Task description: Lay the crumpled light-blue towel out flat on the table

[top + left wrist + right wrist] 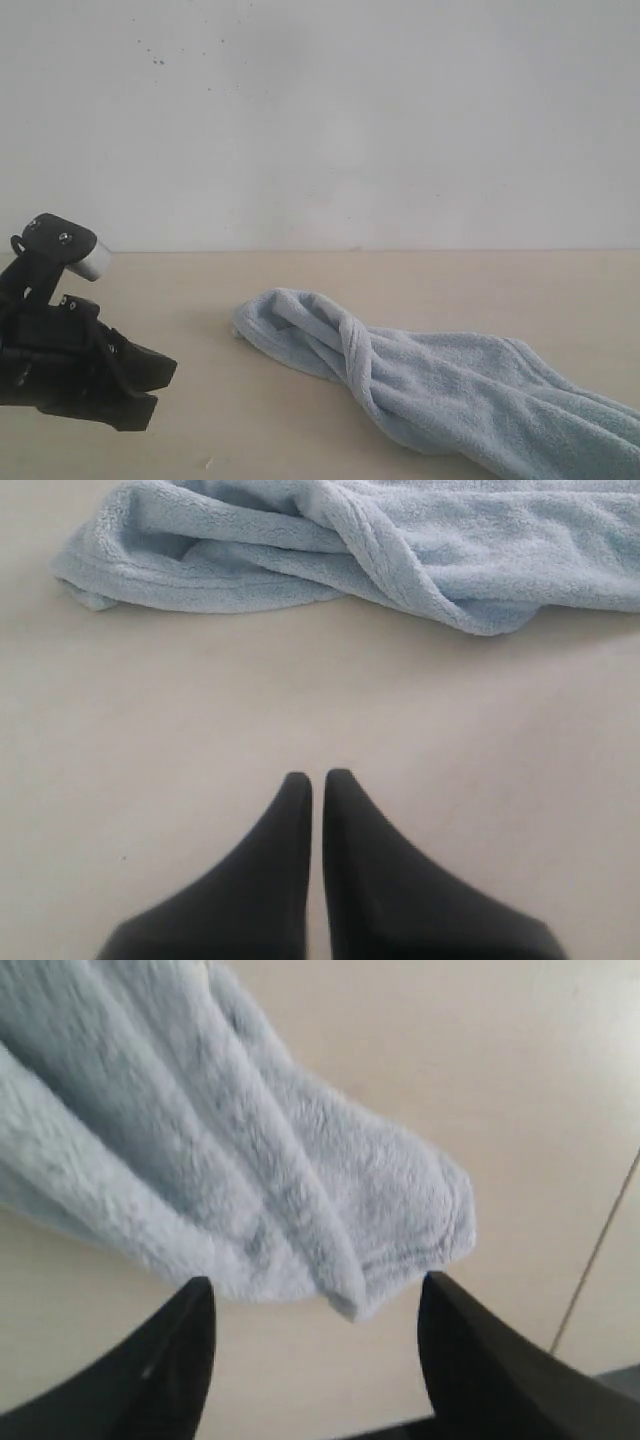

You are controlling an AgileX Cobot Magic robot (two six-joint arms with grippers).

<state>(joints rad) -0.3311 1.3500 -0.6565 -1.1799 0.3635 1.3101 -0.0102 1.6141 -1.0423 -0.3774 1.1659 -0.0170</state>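
L gripper (150, 385) is raised at the far left of the ext. view, over the table (470, 275), black fingers pointing twd the towel (440, 385); it doesn't touch the tabletop. In its wrist view the L gripper (315, 780) has both fingers pressed nearly together, only a hairline slit btw them, nothing in its grip. Bare table (150, 730) lies btw the tips and the towel (380, 540), so they're apart.

Towel is bunched into a long twisted roll, not flat. One end lies near the table's middle, w/ a rope-like fold wrapping across it. The rest widens and runs down to the right edge of the ext. view, cut off there.

R gripper (315, 1285) shows only in its own wrist view: jaws wide apart, holding nothing. A rounded, hemmed corner of the towel (230, 1160) lies on the table (400, 1040) just beyond the gap btw the two fingers, touching neither as far as I can tell.
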